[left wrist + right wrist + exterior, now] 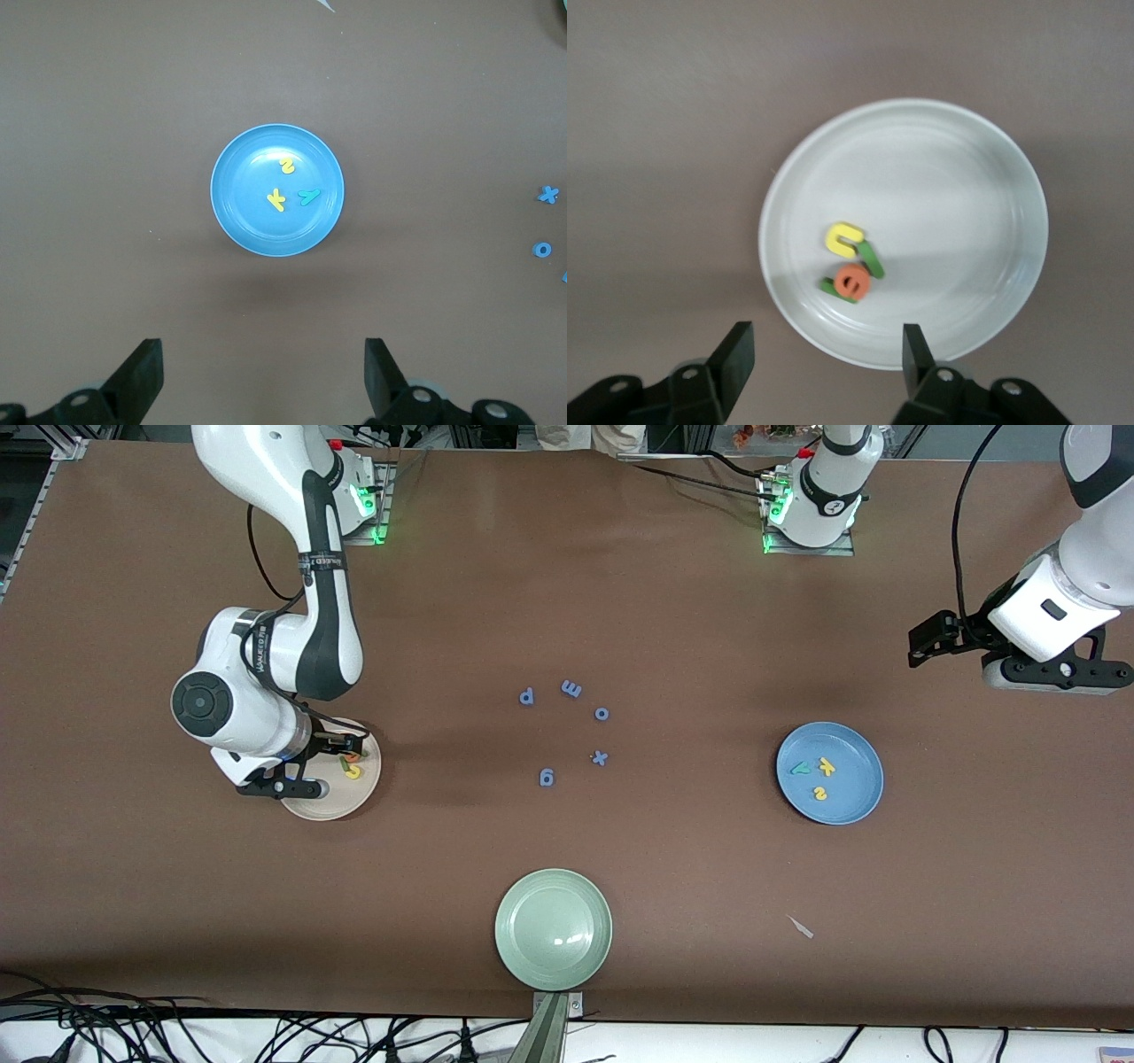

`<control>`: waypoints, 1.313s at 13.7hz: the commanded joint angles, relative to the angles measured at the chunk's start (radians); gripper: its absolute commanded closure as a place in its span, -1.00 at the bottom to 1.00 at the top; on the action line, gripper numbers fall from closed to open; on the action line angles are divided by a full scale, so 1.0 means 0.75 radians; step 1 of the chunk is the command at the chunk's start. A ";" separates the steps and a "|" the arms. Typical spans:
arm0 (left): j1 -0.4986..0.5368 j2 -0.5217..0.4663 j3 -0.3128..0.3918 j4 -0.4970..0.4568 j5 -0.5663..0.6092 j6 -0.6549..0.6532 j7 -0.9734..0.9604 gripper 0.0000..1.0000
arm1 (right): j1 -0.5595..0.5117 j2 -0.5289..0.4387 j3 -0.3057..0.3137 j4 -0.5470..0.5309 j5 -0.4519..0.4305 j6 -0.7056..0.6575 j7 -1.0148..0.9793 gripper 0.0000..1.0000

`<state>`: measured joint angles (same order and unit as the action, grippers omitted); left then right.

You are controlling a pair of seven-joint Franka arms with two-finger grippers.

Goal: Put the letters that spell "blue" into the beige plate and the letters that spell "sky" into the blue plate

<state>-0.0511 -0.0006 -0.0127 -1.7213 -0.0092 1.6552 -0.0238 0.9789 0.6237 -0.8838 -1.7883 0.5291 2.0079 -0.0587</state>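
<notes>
The right gripper [332, 766] hangs over the beige plate [365, 786] at the right arm's end of the table [673, 602], and the arm hides much of that plate in the front view. The right wrist view shows what is covered there: the fingers [735, 359] are spread with nothing between them, and below them in the beige plate [966, 159] lie the yellow u [843, 236], the orange e [851, 281] and two green pieces touching it, one of them a thin green bar [870, 259], all bunched together. The left gripper [952, 638] waits up over bare table at the left arm's end, and only the left wrist view shows its fingers [142, 376] spread wide and empty. That view looks down on the blue plate [239, 221], which holds the yellow s [286, 166], the yellow k [276, 200] and the teal y [308, 197], apart from one another. The front view alone shows five all-blue letters [567, 731] scattered mid-table and the pale green plate [554, 930], nearer to the front camera than those letters.
</notes>
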 commanded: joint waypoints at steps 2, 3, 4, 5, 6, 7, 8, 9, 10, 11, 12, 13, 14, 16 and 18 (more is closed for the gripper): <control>0.007 0.019 -0.001 0.041 -0.022 -0.029 0.032 -1.00 | 0.002 -0.005 -0.034 0.081 0.015 -0.074 0.035 -0.52; 0.005 0.019 -0.001 0.041 -0.022 -0.031 0.032 -1.00 | 0.000 -0.005 -0.057 0.118 0.012 -0.102 0.027 -0.56; 0.005 0.019 -0.001 0.041 -0.022 -0.029 0.032 -1.00 | -0.021 -0.001 -0.073 0.173 0.010 -0.169 0.025 -0.56; 0.007 0.019 -0.001 0.041 -0.022 -0.031 0.032 -1.00 | -0.063 0.011 -0.073 0.248 0.010 -0.247 0.023 -0.56; 0.007 0.019 -0.001 0.041 -0.022 -0.029 0.032 -1.00 | -0.090 0.021 -0.067 0.298 0.004 -0.290 0.021 -0.56; 0.007 0.019 -0.001 0.041 -0.022 -0.029 0.032 -1.00 | -0.127 0.009 -0.043 0.316 -0.004 -0.302 0.025 -0.56; 0.007 0.019 -0.001 0.041 -0.022 -0.029 0.032 -1.00 | -0.212 -0.042 0.053 0.329 -0.018 -0.303 0.027 -0.62; 0.007 0.019 -0.001 0.041 -0.022 -0.031 0.032 -1.00 | -0.324 -0.107 0.193 0.331 -0.109 -0.299 0.039 -0.84; 0.005 0.019 -0.001 0.041 -0.022 -0.029 0.032 -1.00 | -0.423 -0.180 0.334 0.329 -0.240 -0.292 0.051 -0.98; 0.007 0.019 -0.001 0.041 -0.022 -0.029 0.032 -1.00 | -0.531 -0.250 0.451 0.323 -0.330 -0.303 0.082 -0.99; 0.007 0.019 -0.001 0.041 -0.022 -0.031 0.032 -1.00 | -0.617 -0.307 0.556 0.321 -0.376 -0.309 0.101 -0.99; 0.007 0.019 -0.001 0.041 -0.022 -0.029 0.032 -1.00 | -0.695 -0.371 0.636 0.321 -0.451 -0.351 0.105 -0.99; 0.007 0.019 -0.001 0.041 -0.020 -0.029 0.032 -1.00 | -0.760 -0.424 0.699 0.321 -0.517 -0.394 0.109 -0.99; 0.007 0.019 -0.001 0.041 -0.022 -0.029 0.032 -1.00 | -0.920 -0.518 0.846 0.321 -0.619 -0.472 0.107 -1.00; 0.007 0.019 -0.001 0.041 -0.022 -0.029 0.032 -1.00 | -1.100 -0.600 1.006 0.315 -0.644 -0.519 0.103 -1.00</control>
<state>-0.0511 -0.0001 -0.0127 -1.7204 -0.0092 1.6544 -0.0237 0.2741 0.2388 -0.2457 -1.5290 0.0768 1.6506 0.0053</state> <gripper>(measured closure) 0.000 0.000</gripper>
